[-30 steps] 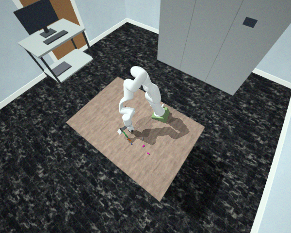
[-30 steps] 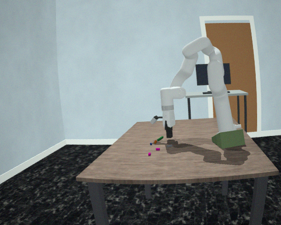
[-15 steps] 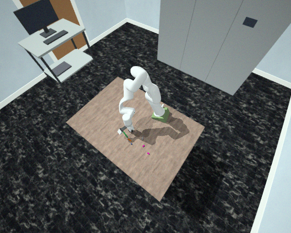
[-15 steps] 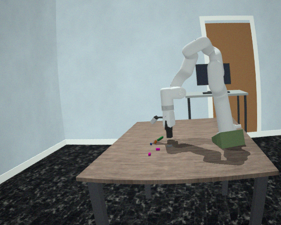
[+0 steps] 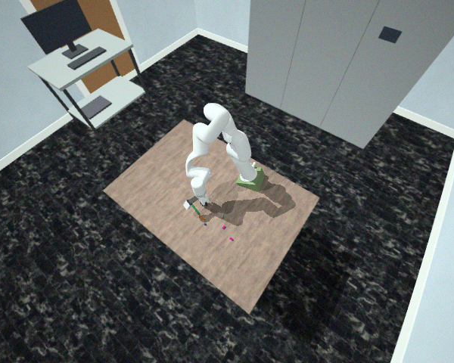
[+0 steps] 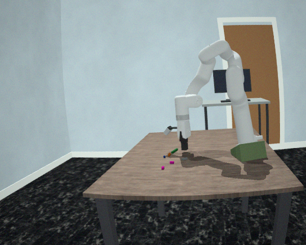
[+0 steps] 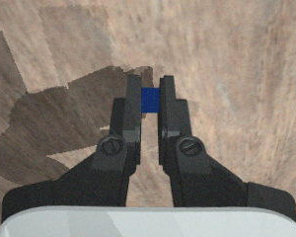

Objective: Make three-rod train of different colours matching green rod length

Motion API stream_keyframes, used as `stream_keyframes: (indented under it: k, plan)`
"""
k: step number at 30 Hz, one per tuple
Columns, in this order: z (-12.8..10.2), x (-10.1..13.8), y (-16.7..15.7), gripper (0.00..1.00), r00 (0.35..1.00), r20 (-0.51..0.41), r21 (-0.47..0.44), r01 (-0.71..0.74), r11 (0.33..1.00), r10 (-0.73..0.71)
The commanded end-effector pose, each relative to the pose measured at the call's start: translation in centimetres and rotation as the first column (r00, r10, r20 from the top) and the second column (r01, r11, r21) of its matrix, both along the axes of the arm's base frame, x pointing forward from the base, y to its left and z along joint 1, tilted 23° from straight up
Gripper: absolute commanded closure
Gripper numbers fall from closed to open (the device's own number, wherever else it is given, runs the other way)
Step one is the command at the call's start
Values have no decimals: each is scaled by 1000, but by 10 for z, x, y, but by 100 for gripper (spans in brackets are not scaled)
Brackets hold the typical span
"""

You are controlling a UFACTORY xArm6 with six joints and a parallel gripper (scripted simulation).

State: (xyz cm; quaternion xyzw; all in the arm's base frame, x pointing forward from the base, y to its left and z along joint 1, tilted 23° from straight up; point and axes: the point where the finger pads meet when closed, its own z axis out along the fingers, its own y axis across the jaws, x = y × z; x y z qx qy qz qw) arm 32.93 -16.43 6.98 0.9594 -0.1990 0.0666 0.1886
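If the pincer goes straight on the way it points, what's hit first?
Likely the table, straight below; no other rod shows in the way. The pincer grips a blue rod; its height is unclear.

We see a counter (image 5: 160,175) (image 6: 195,181) (image 7: 247,49) of matt, streaky wood look beneath the gripper (image 5: 204,203) (image 6: 184,149) (image 7: 150,79), whose dark fingers look like smooth, matt plastic or metal.

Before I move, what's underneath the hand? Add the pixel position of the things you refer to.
Bare wood and part of the arm's shadow show on the table (image 5: 157,175) (image 6: 148,181) (image 7: 247,59) around the hand (image 5: 204,203) (image 6: 184,149) (image 7: 150,101). The blue rod (image 7: 150,100) between its fingers covers the spot directly behind it, so I cannot tell what lies there.
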Motion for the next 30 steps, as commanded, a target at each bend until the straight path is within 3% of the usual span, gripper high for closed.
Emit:
stream_keyframes:
  k: [1,30]
  plan:
    - [1,1,0,96,1000,3,-1,-1,1000,1]
    - [-10,2,-5,96,1000,3,-1,-1,1000,1]
